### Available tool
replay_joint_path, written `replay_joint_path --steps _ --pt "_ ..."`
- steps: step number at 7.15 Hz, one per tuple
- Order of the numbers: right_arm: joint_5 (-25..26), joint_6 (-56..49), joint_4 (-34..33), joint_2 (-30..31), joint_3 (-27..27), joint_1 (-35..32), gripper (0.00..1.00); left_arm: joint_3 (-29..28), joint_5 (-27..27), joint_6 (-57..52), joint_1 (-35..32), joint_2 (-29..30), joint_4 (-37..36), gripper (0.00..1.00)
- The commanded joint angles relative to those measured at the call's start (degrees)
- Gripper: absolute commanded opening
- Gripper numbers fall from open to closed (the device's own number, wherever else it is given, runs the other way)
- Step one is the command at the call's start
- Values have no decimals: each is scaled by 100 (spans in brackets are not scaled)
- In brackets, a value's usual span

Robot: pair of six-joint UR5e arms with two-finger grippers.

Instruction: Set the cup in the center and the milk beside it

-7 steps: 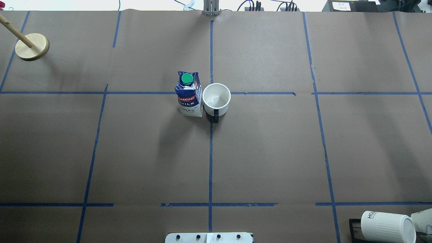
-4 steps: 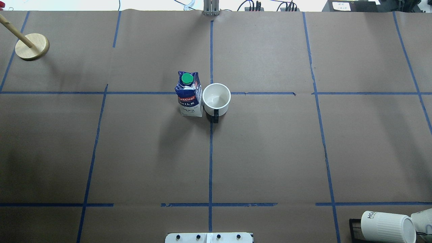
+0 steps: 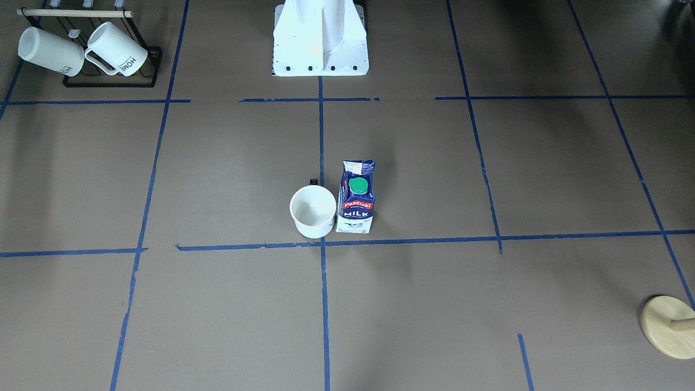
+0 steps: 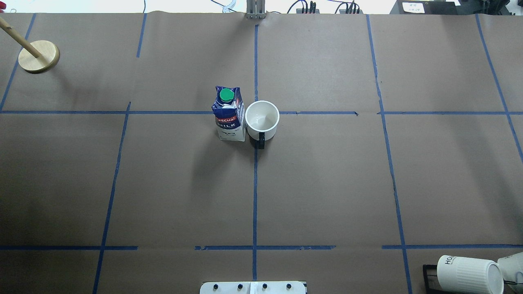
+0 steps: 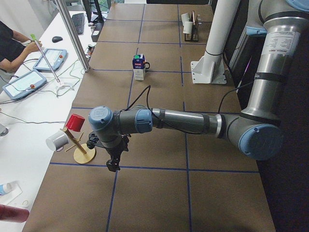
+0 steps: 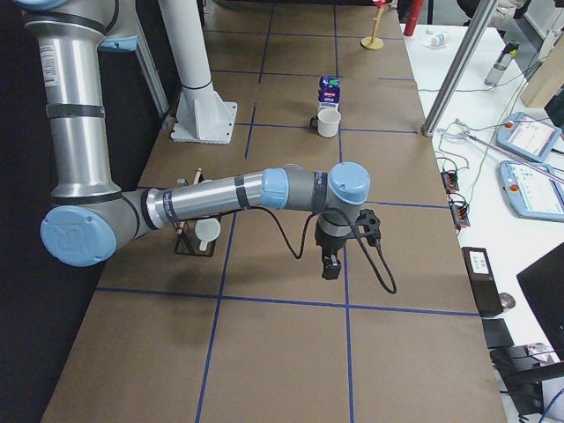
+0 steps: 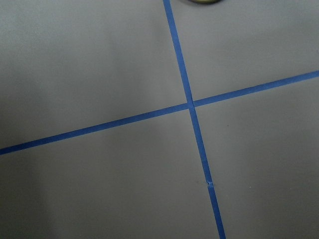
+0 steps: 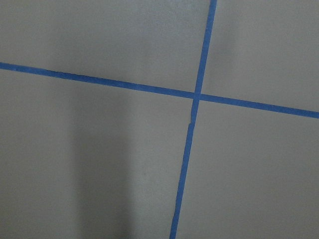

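Note:
The white cup stands upright at the center, the crossing of the blue tape lines, with its black handle toward the robot. It also shows in the front view. The blue milk carton with a green cap stands upright right beside the cup, on the robot's left side. My left gripper hangs high over the table's left end, far from both. My right gripper hangs high over the right end. Both are open. Both wrist views show tape and brown paper, and the left one also the edge of the peg stand's base.
A black rack with ribbed white "HOME" mugs stands at the robot's near right corner. A wooden peg stand stands at the far left and shows beside the left gripper. The white robot base is at the near edge.

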State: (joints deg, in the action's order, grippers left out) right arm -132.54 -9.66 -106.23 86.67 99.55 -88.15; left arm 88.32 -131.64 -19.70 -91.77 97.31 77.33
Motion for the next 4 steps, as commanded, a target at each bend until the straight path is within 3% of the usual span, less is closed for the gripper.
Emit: replay_joint_path --steps 1,4 --pt "-9 8 14 -1 -49 26 100 53 6 36 10 -142 10 100" --pt "-27 -1 23 -1 -58 34 100 71 33 1 10 -133 -8 100"
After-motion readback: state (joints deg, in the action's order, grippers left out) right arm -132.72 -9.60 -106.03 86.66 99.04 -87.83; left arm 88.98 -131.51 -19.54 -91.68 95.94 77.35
